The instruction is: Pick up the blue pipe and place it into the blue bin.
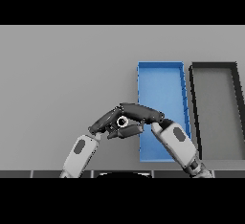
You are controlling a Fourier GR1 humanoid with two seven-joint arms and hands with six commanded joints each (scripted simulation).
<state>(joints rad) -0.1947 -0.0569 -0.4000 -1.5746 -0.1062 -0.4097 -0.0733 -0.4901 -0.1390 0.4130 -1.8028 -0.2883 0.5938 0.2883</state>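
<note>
While my right hand (143, 114) and left hand (106, 121) meet near the table's (62, 74) front edge, just left of the blue bin (160, 66), I cannot see the blue pipe; a small pale ring between them may be its end. Whether either hand's fingers are closed on anything, I cannot tell. To do this well I'd keep any hold firm and carry it rightward over the bin's near-left wall. A dark bin (215, 66) sits beyond

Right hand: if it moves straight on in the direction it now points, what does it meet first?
Most likely the left hand, which lies directly ahead toward the view's left, apparently against the right hand. Depth is unclear; beyond it lies grey table.
</note>
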